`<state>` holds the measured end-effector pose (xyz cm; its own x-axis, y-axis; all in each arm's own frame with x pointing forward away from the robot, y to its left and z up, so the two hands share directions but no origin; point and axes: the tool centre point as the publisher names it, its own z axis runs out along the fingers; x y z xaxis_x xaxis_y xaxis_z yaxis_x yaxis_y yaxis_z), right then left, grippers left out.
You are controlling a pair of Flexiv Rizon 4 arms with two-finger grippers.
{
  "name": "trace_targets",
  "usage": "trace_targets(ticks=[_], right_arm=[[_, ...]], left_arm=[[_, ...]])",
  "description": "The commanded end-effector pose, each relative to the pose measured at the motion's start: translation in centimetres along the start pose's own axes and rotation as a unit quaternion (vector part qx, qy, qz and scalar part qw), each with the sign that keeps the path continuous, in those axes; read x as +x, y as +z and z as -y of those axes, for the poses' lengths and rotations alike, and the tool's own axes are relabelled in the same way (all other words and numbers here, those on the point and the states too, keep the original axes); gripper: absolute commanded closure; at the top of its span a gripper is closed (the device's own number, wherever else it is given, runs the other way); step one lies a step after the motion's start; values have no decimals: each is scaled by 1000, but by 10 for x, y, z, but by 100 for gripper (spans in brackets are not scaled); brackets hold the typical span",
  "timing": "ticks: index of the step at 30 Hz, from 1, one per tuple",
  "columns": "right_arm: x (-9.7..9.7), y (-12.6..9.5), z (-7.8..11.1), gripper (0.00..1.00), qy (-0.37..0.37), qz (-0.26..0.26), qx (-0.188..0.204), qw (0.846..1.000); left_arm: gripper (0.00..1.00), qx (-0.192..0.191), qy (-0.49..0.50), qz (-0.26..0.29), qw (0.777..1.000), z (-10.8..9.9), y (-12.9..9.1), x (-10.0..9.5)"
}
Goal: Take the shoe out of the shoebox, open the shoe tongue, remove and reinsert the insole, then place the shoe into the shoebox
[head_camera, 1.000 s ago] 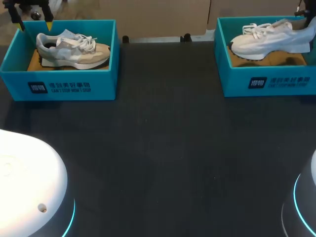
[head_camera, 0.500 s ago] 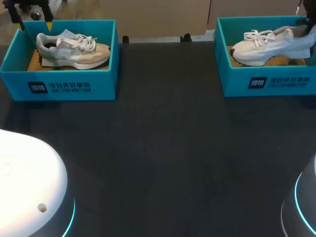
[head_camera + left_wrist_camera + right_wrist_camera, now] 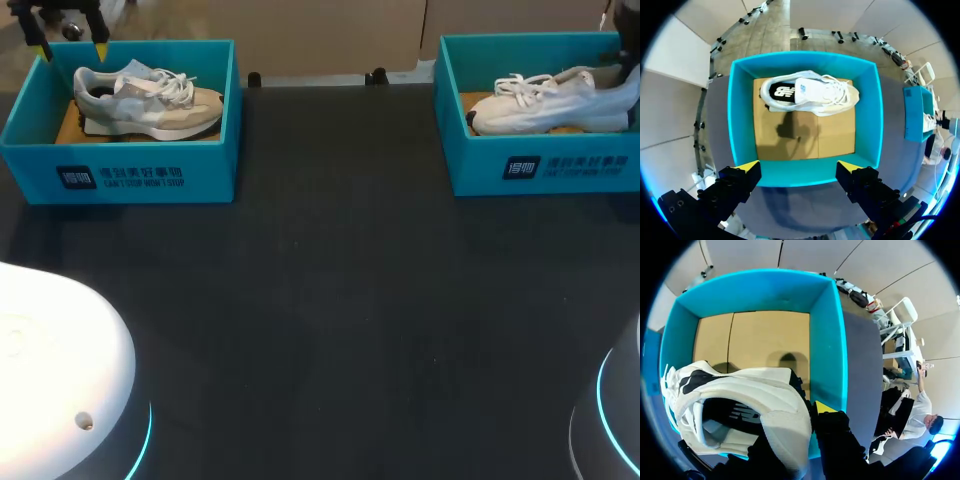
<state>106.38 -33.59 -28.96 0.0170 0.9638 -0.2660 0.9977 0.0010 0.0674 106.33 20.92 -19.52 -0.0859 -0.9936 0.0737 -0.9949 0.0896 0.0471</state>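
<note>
The white sneaker (image 3: 740,400) is held at its heel by the right jaws within the teal shoebox (image 3: 827,340); only setting-down seems left. The left jaws hang released.

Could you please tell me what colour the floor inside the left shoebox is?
The teal cardboard shoebox's floor is plain tan, clearest in the left wrist view.

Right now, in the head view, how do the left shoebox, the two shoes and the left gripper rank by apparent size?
Largest: the left shoebox.
Next: the left shoe and the right shoe; they look about alike, so I do not rank them.
Smallest: the left gripper, partly cut off by the view's edge.
</note>
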Motion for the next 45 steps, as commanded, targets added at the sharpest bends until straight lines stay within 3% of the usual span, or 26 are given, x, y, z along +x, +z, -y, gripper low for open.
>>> trace_targets(ticks=[1, 5, 8, 16, 21, 29, 30, 40, 41, 42, 44, 45], right_arm=[[-1, 0, 0, 100, -2, 0, 0, 1000], [-1, 3, 2, 100, -3, 0, 1, 1000], [-3, 7, 4, 100, -1, -2, 6, 1000], [-11, 14, 9, 100, 14, -1, 10, 1000], [-11, 16, 10, 100, 17, -2, 9, 1000], [-10, 24, 13, 100, 22, -8, 10, 1000], [-10, 25, 13, 100, 22, -8, 10, 1000], [-7, 30, 14, 100, 23, -11, 10, 1000], [-6, 31, 14, 100, 23, -11, 10, 1000], [-6, 32, 14, 100, 23, -11, 9, 1000], [-6, 33, 15, 100, 24, -11, 10, 1000], [-6, 34, 16, 100, 24, -12, 10, 1000]], left_arm=[[0, -12, 109, -78, 991, -1, -7, -16], [0, -39, 258, -106, 959, 0, -10, -22], [0, -56, 340, -82, 935, -1, -12, -19], [0, -56, 340, -82, 935, -1, -12, -19], [0, -41, 470, -94, 877, -12, -13, -21], [0, -34, 663, -111, 739, -29, -17, -27], [0, -31, 672, -107, 732, -30, -17, -28], [0, -28, 667, -105, 737, -30, -18, -28], [0, -25, 679, -99, 727, -31, -17, -28], [0, -23, 707, -98, 700, -34, -17, -28], [0, -27, 775, -131, 617, -41, -20, -32], [0, -28, 783, -135, 607, -41, -20, -33]])
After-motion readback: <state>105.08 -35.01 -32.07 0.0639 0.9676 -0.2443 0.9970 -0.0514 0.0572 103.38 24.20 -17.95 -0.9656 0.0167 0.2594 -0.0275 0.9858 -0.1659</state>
